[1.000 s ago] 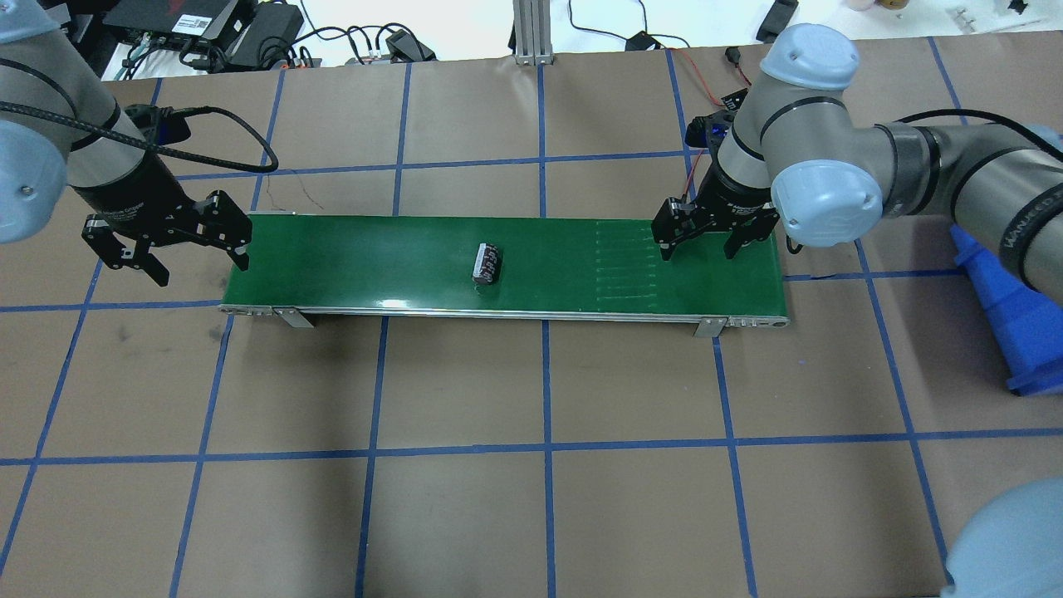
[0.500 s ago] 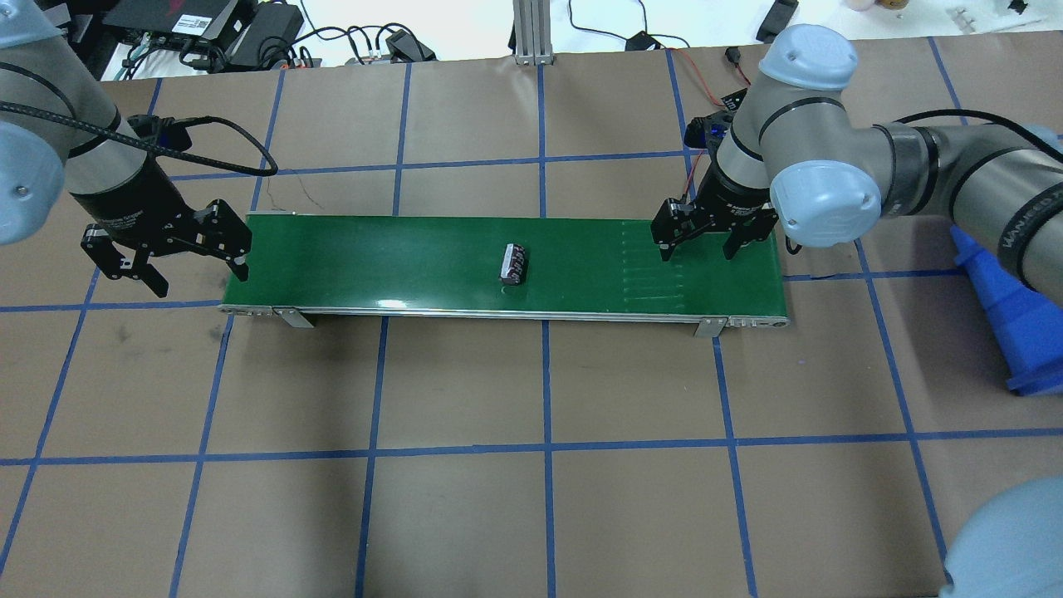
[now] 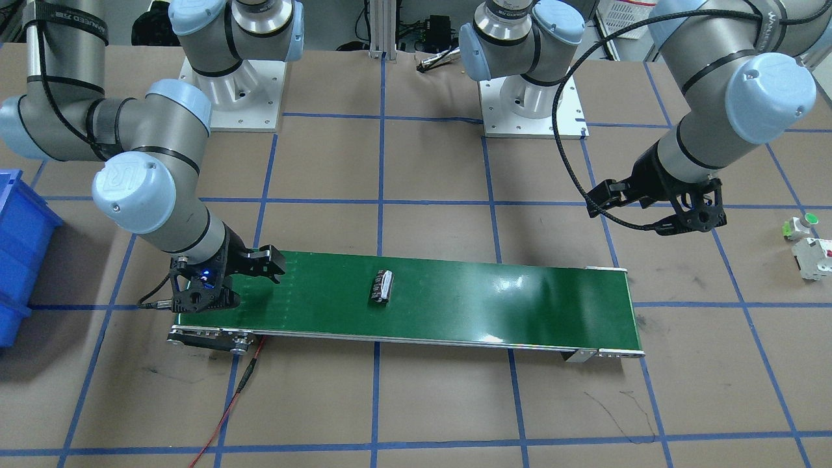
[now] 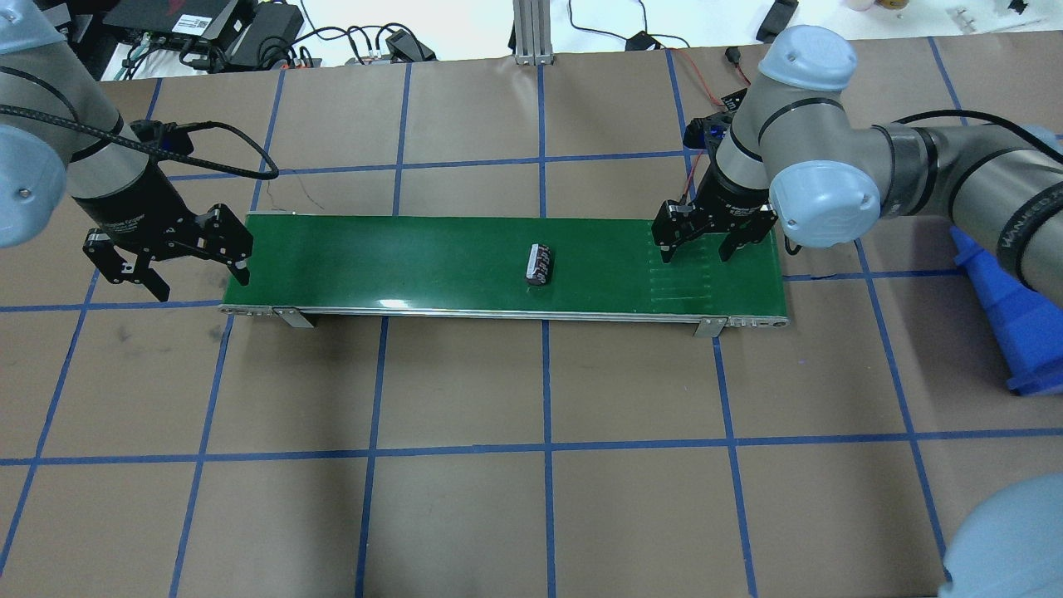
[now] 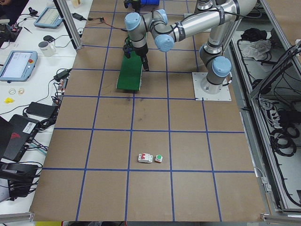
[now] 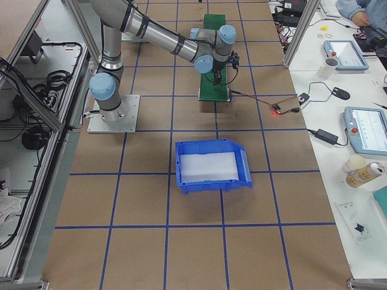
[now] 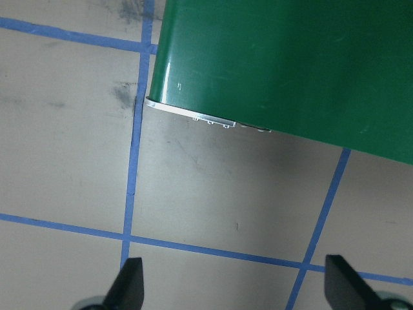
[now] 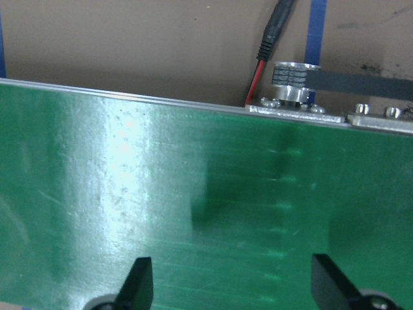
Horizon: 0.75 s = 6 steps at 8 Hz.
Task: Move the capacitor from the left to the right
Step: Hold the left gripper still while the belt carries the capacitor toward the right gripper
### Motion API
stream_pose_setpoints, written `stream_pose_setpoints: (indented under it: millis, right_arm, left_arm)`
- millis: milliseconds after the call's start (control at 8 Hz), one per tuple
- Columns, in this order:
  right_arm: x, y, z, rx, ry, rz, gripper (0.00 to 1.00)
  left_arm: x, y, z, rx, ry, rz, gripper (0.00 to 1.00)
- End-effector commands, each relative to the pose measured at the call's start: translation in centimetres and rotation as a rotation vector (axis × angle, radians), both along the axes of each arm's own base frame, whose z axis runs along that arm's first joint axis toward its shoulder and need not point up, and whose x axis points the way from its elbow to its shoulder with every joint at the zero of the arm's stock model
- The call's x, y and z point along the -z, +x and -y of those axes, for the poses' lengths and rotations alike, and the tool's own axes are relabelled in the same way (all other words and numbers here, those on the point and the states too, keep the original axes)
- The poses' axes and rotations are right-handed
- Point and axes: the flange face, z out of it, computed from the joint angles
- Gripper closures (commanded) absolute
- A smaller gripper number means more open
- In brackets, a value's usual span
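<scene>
The capacitor (image 4: 541, 264), a small dark cylinder with a light stripe, lies on its side near the middle of the green conveyor belt (image 4: 415, 249); it also shows in the front view (image 3: 382, 286). My left gripper (image 4: 198, 278) is open and empty just off the belt's left end. My right gripper (image 4: 696, 249) is open and empty, hovering low over the belt's right end. The capacitor shows in neither wrist view.
A blue bin (image 6: 211, 166) stands on the table past the belt's right end. A white switch with red marks (image 3: 814, 255) and a green-capped button (image 3: 801, 224) lie beyond the belt's left end. A red wire (image 3: 227, 403) trails from the belt motor.
The capacitor has travelled to the right along the belt, from left of centre to about centre. My left gripper shifted slightly; my right gripper stayed put.
</scene>
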Motion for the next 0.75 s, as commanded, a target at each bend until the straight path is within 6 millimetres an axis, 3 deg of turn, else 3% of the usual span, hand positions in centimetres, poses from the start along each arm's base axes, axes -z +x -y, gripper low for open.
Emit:
stream_pose_setpoints:
  millis: [0, 625]
  right_arm:
    - [-0.05, 0.09, -0.07, 0.069, 0.014, 0.003, 0.1]
    - [-0.14, 0.87, -0.28, 0.074, 0.016, 0.003, 0.1]
  left_arm:
    - [0.05, 0.0, 0.0, 0.0, 0.002, 0.0, 0.0]
    - [0.19, -0.01, 0.0, 0.0, 0.004, -0.003, 0.0]
